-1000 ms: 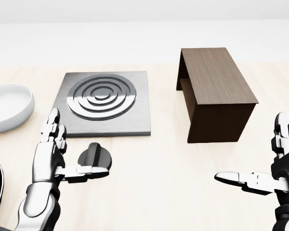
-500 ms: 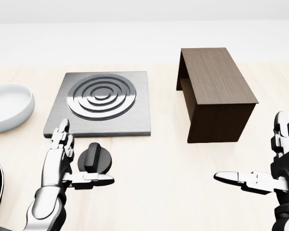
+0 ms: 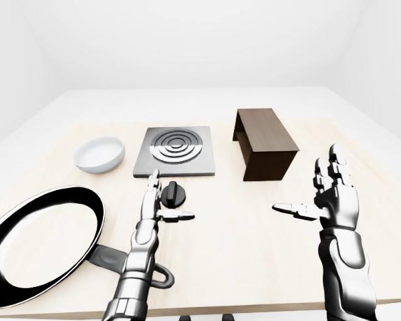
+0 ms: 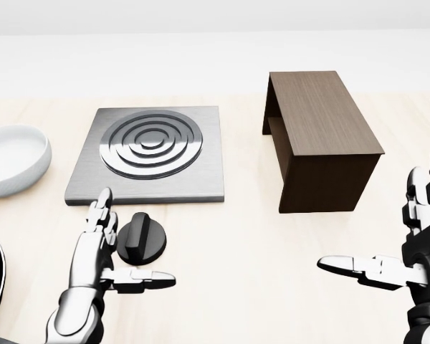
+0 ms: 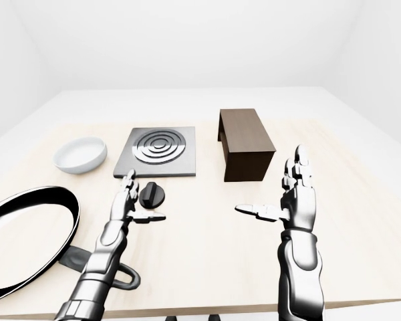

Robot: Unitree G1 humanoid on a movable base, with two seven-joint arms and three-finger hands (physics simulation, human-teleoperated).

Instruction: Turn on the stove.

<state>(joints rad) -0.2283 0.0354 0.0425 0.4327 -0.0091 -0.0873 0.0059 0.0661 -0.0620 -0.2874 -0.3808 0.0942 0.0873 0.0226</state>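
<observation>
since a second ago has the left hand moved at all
Yes. In the head view the left hand has slid right and down, off the stove plate's lower-left corner, and now stands open just left of the black knob, thumb under it.

one stove [image 4: 147,156], one knob [image 4: 141,240], one bowl [image 3: 99,154], one pan [image 3: 40,244], one wooden box [image 4: 319,140], two hands.

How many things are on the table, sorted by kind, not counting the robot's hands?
Stove plate: 1
Black knob: 1
White bowl: 1
Frying pan: 1
Brown wooden stand: 1
Total: 5
</observation>
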